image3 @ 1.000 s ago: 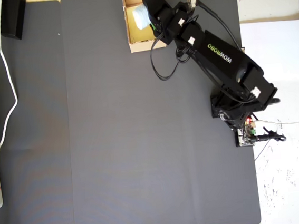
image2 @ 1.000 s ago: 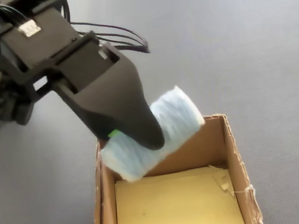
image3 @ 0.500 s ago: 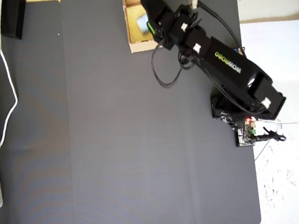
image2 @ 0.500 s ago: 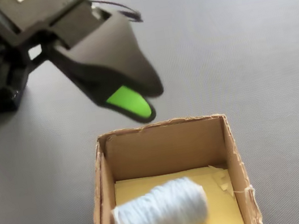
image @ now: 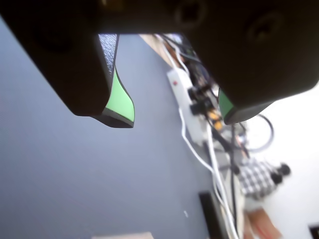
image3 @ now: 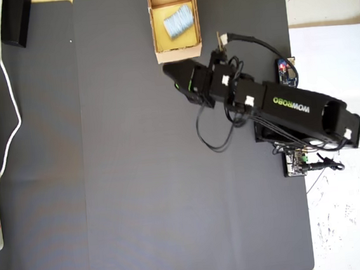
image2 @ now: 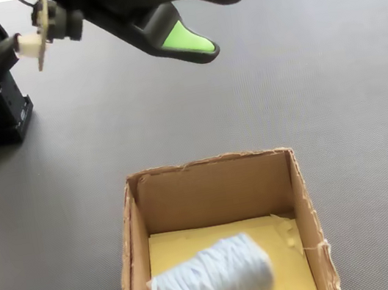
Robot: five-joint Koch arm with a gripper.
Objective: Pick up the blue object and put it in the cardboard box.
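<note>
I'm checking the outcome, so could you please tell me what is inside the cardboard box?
The blue object lies on its side on the yellow floor of the cardboard box. The floor beneath it is covered.

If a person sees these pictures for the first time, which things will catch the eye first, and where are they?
First, the pale blue object lying on its side on the yellow floor of the cardboard box, in the fixed view. Next, the gripper with bright green pads, open and empty above the dark mat. In the overhead view the black arm reaches from the right toward the box.
</note>
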